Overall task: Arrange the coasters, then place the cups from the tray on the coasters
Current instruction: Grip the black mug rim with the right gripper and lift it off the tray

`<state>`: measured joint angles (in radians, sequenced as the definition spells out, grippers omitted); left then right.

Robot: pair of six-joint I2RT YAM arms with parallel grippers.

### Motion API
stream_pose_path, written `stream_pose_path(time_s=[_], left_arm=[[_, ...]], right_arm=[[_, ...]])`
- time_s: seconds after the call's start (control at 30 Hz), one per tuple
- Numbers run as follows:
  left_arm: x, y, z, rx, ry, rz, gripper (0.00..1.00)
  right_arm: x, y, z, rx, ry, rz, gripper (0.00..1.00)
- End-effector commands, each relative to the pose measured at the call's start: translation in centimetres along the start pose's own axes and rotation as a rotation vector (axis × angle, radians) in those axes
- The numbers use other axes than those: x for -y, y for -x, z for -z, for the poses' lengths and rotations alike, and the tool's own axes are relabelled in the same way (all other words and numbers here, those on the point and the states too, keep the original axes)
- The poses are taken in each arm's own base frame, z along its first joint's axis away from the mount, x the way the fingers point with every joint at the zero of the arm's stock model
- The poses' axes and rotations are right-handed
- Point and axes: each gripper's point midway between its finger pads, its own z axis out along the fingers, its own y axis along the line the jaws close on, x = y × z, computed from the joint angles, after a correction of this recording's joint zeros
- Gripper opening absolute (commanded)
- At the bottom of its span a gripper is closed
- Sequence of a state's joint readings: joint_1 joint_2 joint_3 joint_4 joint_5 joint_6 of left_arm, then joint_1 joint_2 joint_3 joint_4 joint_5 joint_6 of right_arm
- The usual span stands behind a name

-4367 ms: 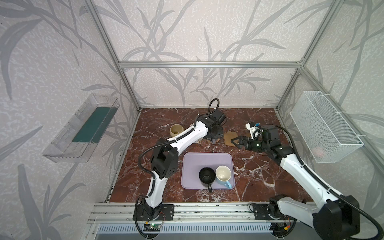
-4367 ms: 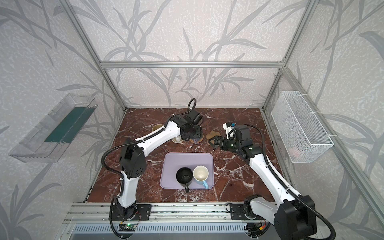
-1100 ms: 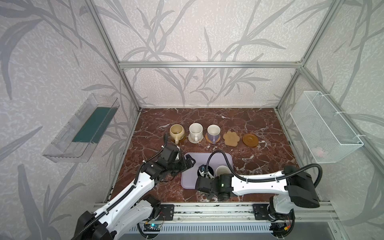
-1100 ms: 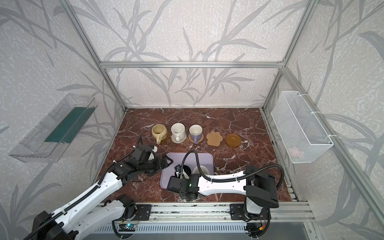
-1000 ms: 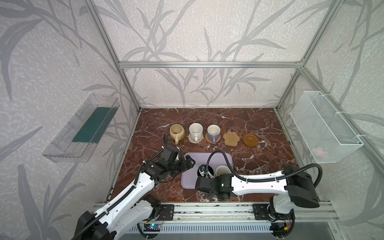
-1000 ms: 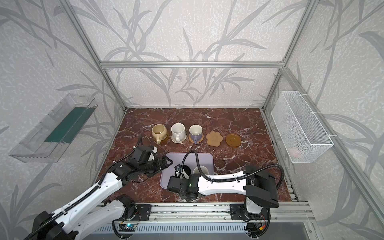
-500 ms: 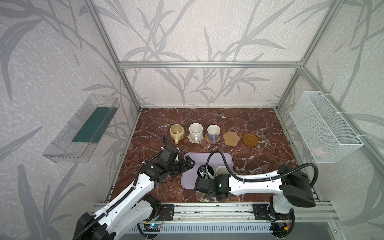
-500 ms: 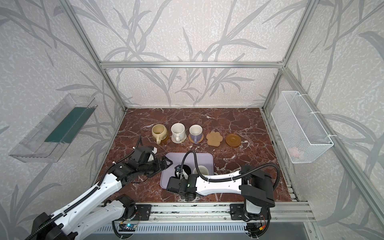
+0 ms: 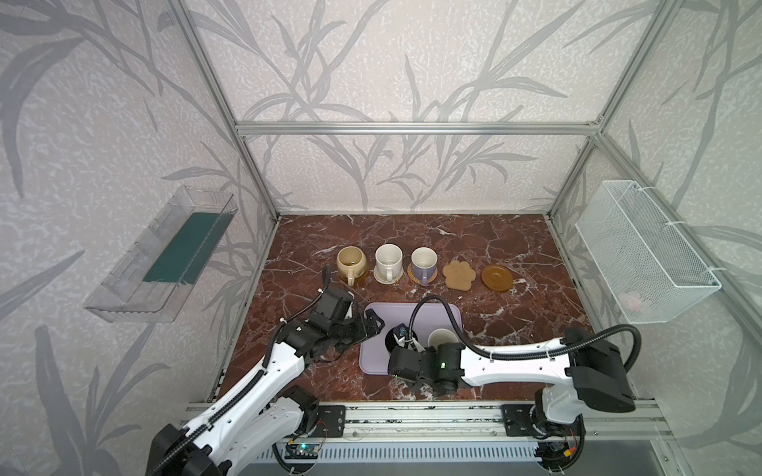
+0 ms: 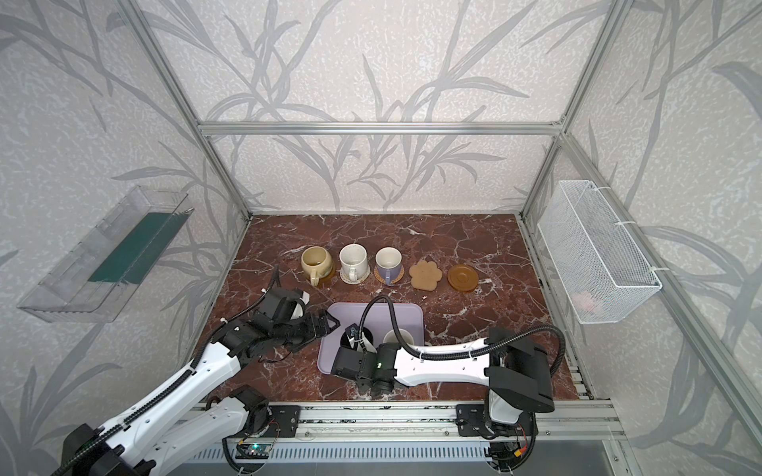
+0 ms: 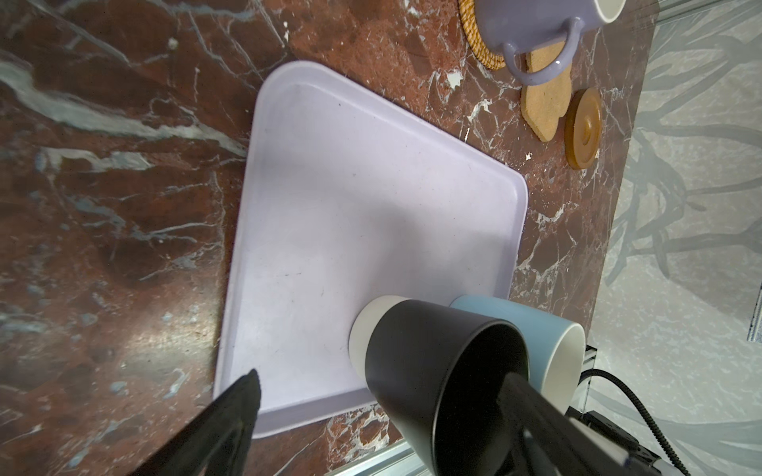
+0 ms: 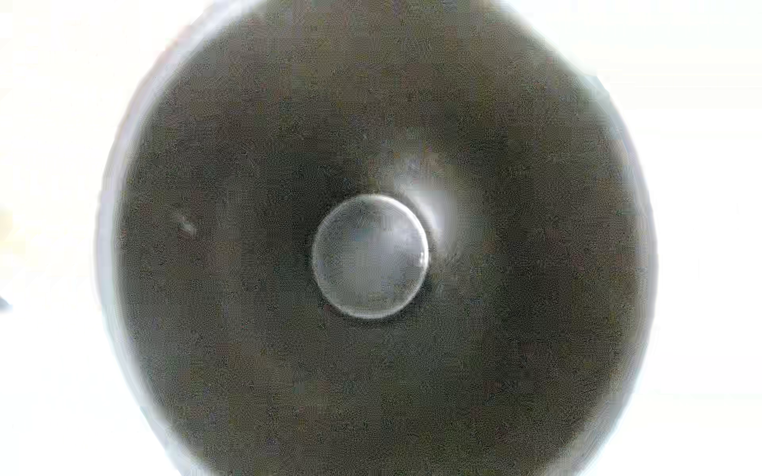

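Red-brown marble tabletop (image 9: 515, 255), lilac tray (image 9: 396, 311) near front, row of five coasters (image 9: 457, 275) behind.

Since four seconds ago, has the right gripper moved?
Yes. The right gripper came from the beige paw-shaped coaster toward the front rail, now shut on the black mug on the lilac plastic tray.

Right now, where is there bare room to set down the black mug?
Bare: the paw coaster and amber disc coaster past the lilac mug, plus the far half of the tray. Crowded: its near half, with the black mug, light blue mug, right gripper and left gripper.
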<state>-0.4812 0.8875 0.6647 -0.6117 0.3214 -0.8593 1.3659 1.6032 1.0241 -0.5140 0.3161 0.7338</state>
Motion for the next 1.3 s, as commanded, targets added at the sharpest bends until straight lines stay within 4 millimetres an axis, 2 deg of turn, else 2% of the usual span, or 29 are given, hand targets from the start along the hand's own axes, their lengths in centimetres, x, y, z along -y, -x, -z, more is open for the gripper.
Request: stream_pose_path(time_s=[0.0,0.27,0.53,0.83,0.93,1.13,1.27], left_arm=[[0.0,0.9,1.9,0.036,0.028,-0.047,0.93],[1.5,1.3,2.2,0.057,-0.070,-0.032,0.92],[4.1,2.0,3.5,0.102,-0.202,-0.054,0.91],[9.4,2.2,6.1,0.122,-0.470,-0.153,0.93],[10.6,2.5,7.3,0.147,-0.510,-0.180,0.93],[12.3,2.3,8.1,0.118,-0.569,-0.230,0.92],[13.1,2.8,8.6,0.148,-0.584,-0.251,0.92]], right_arm=[[-0.5,2.4,1.7,0.083,0.068,-0.021,0.13],[-1.3,3.3,3.3,0.121,0.169,0.037,0.06],[-1.0,5.0,7.2,0.256,0.305,0.030,0.01],[0.3,6.5,10.7,0.351,0.393,-0.032,0.00],[1.1,6.9,11.4,0.367,0.397,-0.042,0.00],[2.2,7.8,12.7,0.401,0.435,-0.079,0.00],[3.3,8.1,13.1,0.405,0.431,-0.097,0.00]])
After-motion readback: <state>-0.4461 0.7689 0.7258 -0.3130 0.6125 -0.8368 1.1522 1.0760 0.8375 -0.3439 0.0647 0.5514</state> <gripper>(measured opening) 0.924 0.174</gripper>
